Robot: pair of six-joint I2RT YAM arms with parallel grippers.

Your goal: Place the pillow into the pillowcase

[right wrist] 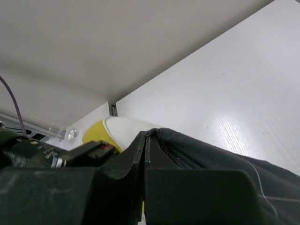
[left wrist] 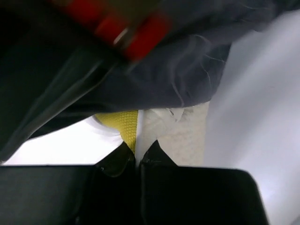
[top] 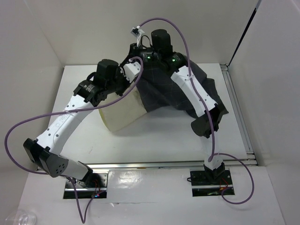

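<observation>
My left gripper (left wrist: pixel 138 154) pinches the pillow (top: pixel 123 115) tight by its yellow piping. My right gripper (right wrist: pixel 145 140) clamps the pillowcase (top: pixel 164 91) hem. The pillow's bare end pokes out toward seven o'clock.

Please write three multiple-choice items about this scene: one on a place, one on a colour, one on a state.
1. Where does the soft cream-white pillow lie?
A) partly covered by the dark charcoal-grey cloth pillowcase
B) beside it, apart
C) on the floor
2. The pillow's edge piping is:
A) red
B) blue
C) yellow
3. The right end effector is:
A) wide open
B) shut on the pillowcase hem
C) holding a cable
Answers: 1 A, the case drapes over its far end; 2 C, yellow in the left wrist view; 3 B, it pinches the dark cloth.
</observation>
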